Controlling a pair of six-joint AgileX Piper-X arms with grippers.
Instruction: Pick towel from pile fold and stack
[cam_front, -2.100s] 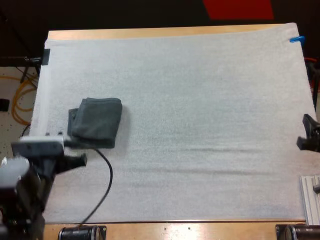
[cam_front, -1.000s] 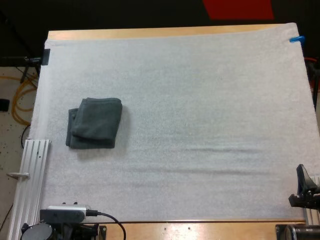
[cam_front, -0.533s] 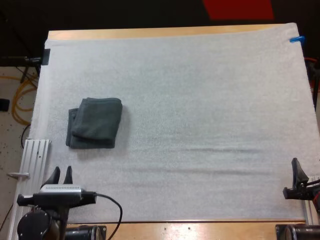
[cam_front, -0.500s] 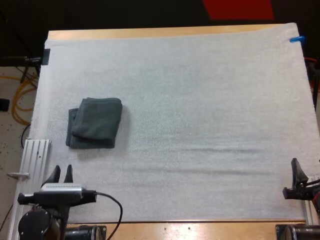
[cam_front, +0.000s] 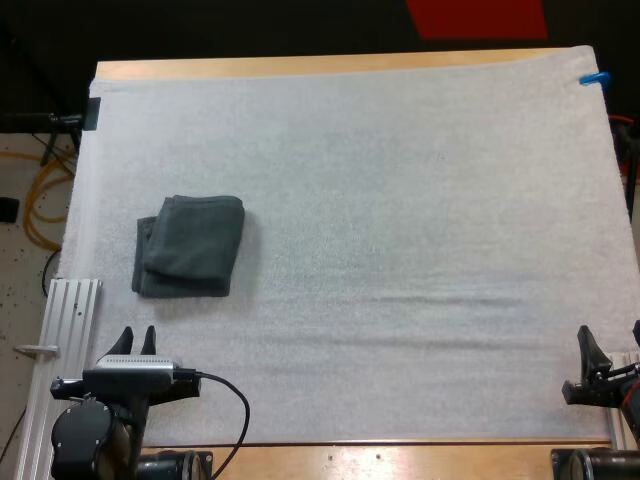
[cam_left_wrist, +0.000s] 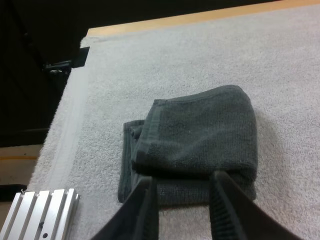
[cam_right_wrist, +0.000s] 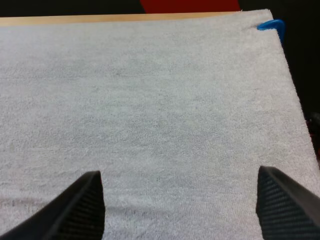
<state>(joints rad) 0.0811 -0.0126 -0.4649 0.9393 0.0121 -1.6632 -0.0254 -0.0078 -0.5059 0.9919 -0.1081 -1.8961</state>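
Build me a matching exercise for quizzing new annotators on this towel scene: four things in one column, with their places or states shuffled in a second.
Column one:
1. folded towel stack
2. left gripper
3. right gripper
4. white mat

Column two:
A. open wide, at the mat's near right edge
B. dark grey-green, on the mat's left side in the high view
C. spread over the wooden table
D. open, fingers clear of the towels, at the mat's near left

Pairs: 1-B, 2-D, 3-A, 4-C
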